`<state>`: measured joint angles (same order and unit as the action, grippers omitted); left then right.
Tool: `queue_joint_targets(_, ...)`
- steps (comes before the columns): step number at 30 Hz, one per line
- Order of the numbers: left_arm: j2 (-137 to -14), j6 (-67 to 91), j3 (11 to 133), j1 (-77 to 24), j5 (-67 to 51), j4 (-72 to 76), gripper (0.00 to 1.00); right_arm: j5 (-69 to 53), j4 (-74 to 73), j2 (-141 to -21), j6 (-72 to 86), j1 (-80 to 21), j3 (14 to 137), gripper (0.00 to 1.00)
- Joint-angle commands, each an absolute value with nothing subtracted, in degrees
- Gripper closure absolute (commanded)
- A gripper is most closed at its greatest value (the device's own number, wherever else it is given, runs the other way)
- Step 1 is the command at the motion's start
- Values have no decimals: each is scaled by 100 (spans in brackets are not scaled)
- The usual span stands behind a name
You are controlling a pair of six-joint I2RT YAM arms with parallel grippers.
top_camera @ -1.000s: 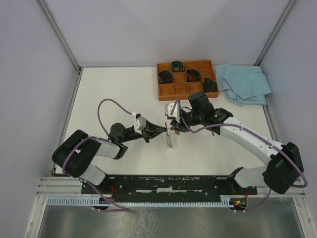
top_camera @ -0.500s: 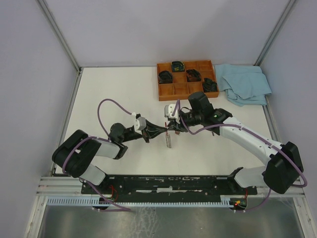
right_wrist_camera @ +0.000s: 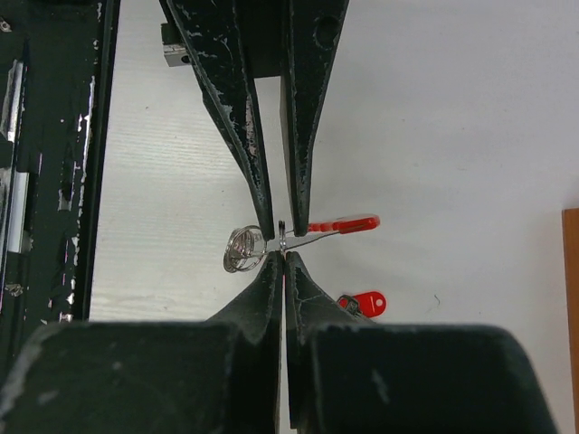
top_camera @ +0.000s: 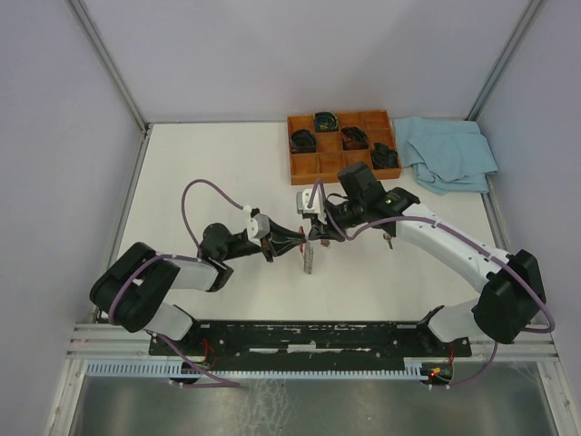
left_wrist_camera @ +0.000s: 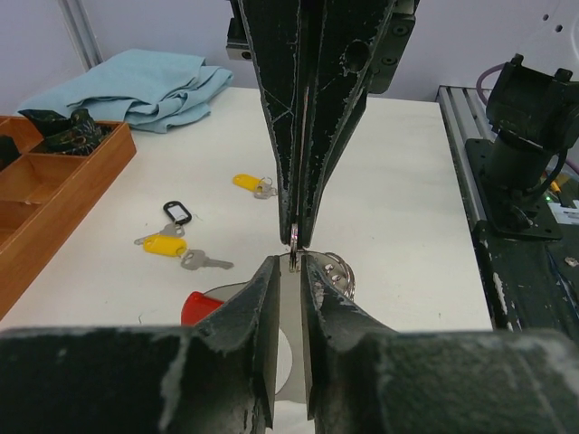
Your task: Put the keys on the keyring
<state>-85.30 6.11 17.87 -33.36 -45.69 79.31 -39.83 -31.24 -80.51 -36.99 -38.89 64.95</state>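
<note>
The keyring hangs above the table between both grippers: its thin silver ring (right_wrist_camera: 283,240) stands edge-on, with the curved red band (right_wrist_camera: 344,224) to one side and coiled silver rings (right_wrist_camera: 244,249) to the other. My right gripper (right_wrist_camera: 284,256) is shut on the ring's edge. My left gripper (left_wrist_camera: 289,262) faces it tip to tip, open, one finger on each side of the ring and not touching it. A red-capped key (right_wrist_camera: 366,303) lies on the table below. Two yellow-capped keys (left_wrist_camera: 166,245) (left_wrist_camera: 244,182) lie further off. From above, the grippers (top_camera: 292,242) (top_camera: 315,234) meet mid-table.
A plain silver key (left_wrist_camera: 206,262) and a small black oval loop (left_wrist_camera: 177,212) lie by the nearer yellow key. A wooden compartment tray (top_camera: 327,165) stands at the back, a folded blue cloth (top_camera: 445,150) to its right. The black rail (top_camera: 309,334) runs along the near edge.
My right gripper has shut on the keyring's ring. My left gripper, shut before, has opened a little around it. The right arm has edged left.
</note>
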Motion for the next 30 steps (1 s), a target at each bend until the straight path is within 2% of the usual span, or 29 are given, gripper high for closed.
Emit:
queue_joint_targets(1,-8228,153,1987,-3360,-4703,7536,77,-3807,-3656,-8132,-3919,-3995,7001,99)
queue_joint_targets(11,-8182,126,2098,-3357,-4869,7287,73,-3306,-4216,-8382,-4101,-4274,7451,99)
queue_joint_targets(18,-8099,35,2133,-3353,-4878,7067,79,-3011,-4461,-8543,-4162,-4416,7665,99)
queue_joint_targets(27,-7953,-59,2137,-3365,-4865,6861,80,-2756,-4706,-8704,-4210,-4548,7858,99)
queue_joint_targets(30,-7930,-94,2145,-3366,-4852,6792,84,-2726,-4741,-8725,-4217,-4578,7905,99)
